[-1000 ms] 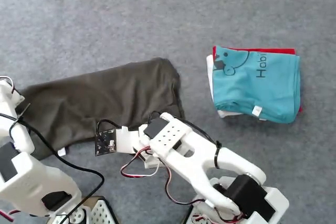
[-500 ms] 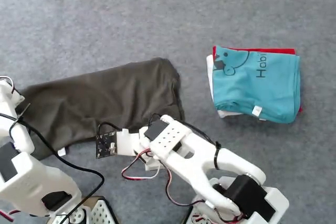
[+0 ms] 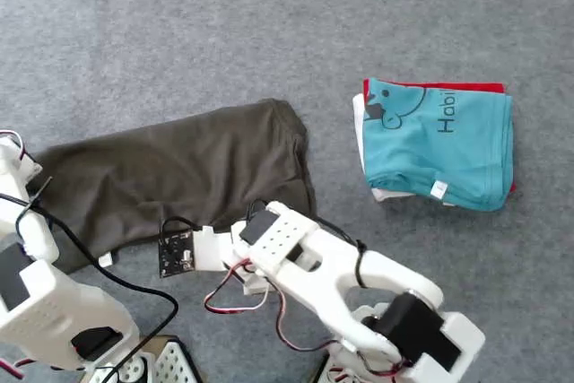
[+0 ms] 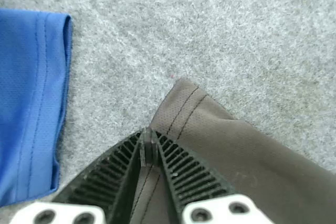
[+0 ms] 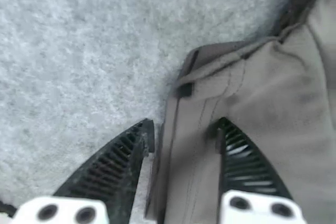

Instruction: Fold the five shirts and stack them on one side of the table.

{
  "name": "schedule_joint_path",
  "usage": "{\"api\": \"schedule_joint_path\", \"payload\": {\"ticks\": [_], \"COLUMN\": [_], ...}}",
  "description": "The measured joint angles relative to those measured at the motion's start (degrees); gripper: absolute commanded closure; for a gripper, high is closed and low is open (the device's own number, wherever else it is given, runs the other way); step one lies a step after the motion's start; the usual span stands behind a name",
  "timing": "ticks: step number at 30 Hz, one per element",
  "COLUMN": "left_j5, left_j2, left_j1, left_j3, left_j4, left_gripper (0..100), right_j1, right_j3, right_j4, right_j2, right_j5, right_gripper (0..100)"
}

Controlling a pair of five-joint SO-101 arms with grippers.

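- dark shirt [image 3: 179, 177] lies flat on the grey desk [image 3: 269, 33], folded lengthwise into a long strip but not yet down to stack size. It is well apart from the folded stack [image 3: 438, 145], which has teal on top and red and white edges showing under it.
- left hand [image 4: 148, 139]: jaws pinched together on a hemmed corner of the dark shirt, with only a thin bit of cloth between the tips.
- right hand [image 5: 184, 127]: jaws apart and gripping nothing, straddling the shirt's edge near the seam. One jaw is over bare desk, the other over cloth.
- risk: the right hand may close on just the top layer or on the hem's lip. The cloth then slips out on the lift and that side of the fold drops.
- risk: the left grip is shallow on the corner. A hard or sideways pull could tug it free.
- risk: if the two hands lift unevenly, the fold comes out skewed or bunched, since the shirt already sits at an angle on the desk.
- risk: blue shirt [image 4: 29, 93] is near the left hand's corner. A low sweep could catch it and drag it along.
- risk: loose wires [image 3: 235, 289] under the right arm hang close to the shirt's near edge and could snag it.
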Motion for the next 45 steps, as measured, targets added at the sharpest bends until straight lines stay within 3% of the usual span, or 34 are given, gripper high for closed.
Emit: {"api": "schedule_joint_path", "payload": {"ticks": [11,17,29,37,45], "left_j5": [0.00,0.09,0.09,0.09,0.09], "left_j2": [0.00,0.00,0.00,0.00,0.00], "left_j1": [0.00,0.00,0.00,0.00,0.00], "left_j3": [0.00,0.00,0.00,0.00,0.00], "left_j4": [0.00,0.00,0.00,0.00,0.00], "left_gripper": [97,97,97,97,97], "right_j1": [0.09,0.88,6.07,11.52,12.22], "right_j3": [-3.34,-3.69,-7.65,-23.74,-30.86], "right_j4": [1.67,1.14,3.08,12.92,12.04], "right_j2": [3.34,3.34,5.89,6.15,7.74], "right_j5": [-0.09,-0.09,-0.18,3.96,7.82], "right_gripper": [80.5,98.8,98.5,98.4,98.4]}}
